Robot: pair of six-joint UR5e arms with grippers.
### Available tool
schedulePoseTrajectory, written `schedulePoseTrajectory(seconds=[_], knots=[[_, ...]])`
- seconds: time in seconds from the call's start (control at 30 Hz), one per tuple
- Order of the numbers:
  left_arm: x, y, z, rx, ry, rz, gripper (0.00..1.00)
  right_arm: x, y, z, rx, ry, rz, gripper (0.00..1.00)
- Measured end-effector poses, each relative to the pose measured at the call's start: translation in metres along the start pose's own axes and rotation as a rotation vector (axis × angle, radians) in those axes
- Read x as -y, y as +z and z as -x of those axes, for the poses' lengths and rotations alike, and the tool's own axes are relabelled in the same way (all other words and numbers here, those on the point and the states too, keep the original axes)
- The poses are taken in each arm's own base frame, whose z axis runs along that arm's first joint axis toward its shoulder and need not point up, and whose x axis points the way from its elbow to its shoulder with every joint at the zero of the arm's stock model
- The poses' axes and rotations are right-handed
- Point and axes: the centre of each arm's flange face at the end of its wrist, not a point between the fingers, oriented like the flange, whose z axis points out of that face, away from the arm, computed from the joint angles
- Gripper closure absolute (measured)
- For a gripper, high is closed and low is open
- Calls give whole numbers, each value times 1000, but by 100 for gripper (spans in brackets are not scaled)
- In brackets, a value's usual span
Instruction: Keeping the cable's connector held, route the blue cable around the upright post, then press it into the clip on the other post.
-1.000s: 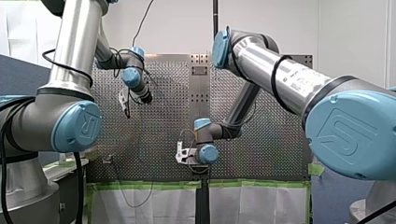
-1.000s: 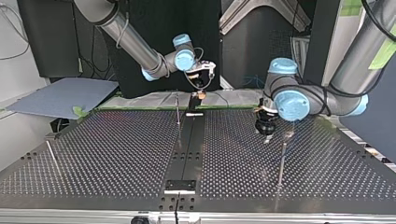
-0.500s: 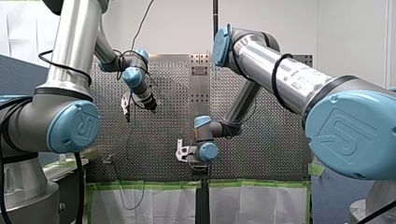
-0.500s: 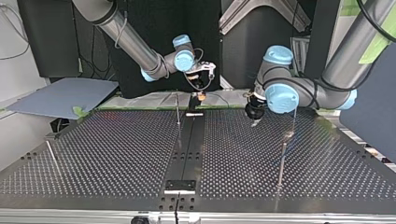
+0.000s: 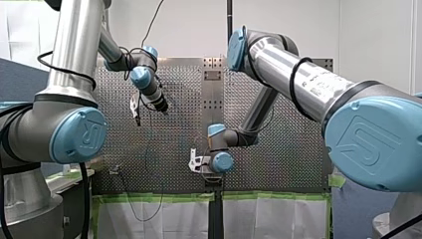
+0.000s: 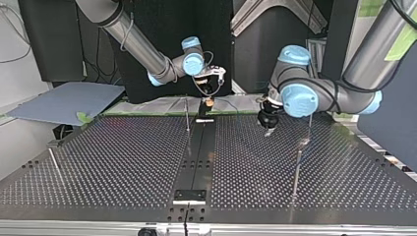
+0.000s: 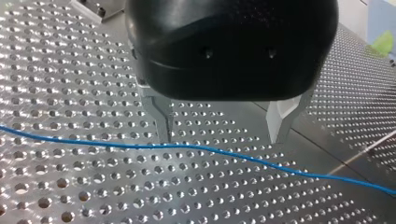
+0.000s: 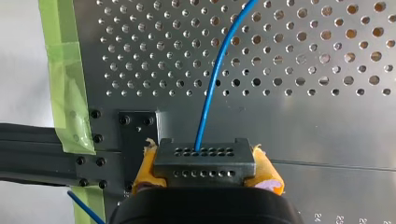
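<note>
The blue cable (image 7: pixel 210 149) lies across the perforated table just below my left gripper (image 7: pixel 222 137), whose two metal fingers (image 7: pixel 161 119) stand open on the same side of it without touching it. The cable's black connector (image 8: pixel 204 161) is clamped between the yellow pads (image 8: pixel 266 170) of my right gripper (image 8: pixel 205 163), and the blue cable (image 8: pixel 212 88) runs out ahead of it over the plate. In the top view my right gripper (image 6: pixel 210 87) holds the connector (image 6: pixel 210 102) at the far edge. A thin upright post (image 6: pixel 187 115) stands beside it. My left gripper (image 6: pixel 268 129) hovers near a second post (image 6: pixel 296 167).
Green tape (image 8: pixel 65 93) lines the table's edge beside a black bracket (image 8: pixel 135 126). A dark centre strip (image 6: pixel 196 157) runs along the perforated table to a black plate (image 6: pixel 189 195). A third thin rod (image 6: pixel 54 164) stands at the top view's left.
My left gripper has moved toward the top view's left and far side, away from the second post, staying open. My right gripper has kept its hold on the connector, almost still.
</note>
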Motion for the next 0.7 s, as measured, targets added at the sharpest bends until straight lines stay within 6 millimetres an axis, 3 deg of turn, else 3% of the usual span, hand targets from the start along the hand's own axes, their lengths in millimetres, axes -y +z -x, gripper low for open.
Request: schedulePoseTrajectory(seconds=[0.23, 0.5, 0.7], knots=[[10, -13, 1, -4, 15, 10, 0, 0, 0, 0, -3, -5, 2, 100], [29, -46, 20, 34, -18, -24, 0, 3, -1, 0, 3, -7, -3, 100], [32, -68, 20, 34, -14, -20, 0, 5, -2, 1, 3, -8, -5, 100]])
